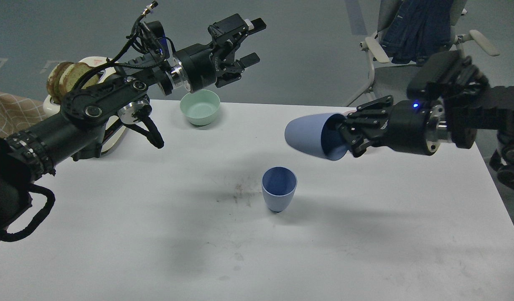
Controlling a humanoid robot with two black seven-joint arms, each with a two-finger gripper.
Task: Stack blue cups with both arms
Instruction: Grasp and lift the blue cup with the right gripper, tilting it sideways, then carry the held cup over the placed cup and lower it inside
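White worktop (365,234): right fingers (347,138) clamp a sideways cup (307,136), which should be righted and lowered into the standing cup (279,189); left fingers (250,42) hang open, empty.

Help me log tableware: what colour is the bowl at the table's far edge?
Mint green, plain with no pattern; the bowl shows clearly in the head view.

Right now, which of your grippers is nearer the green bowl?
Left. My left gripper hangs open just above and right of the green bowl. My right gripper is far off to the right, holding a blue cup.
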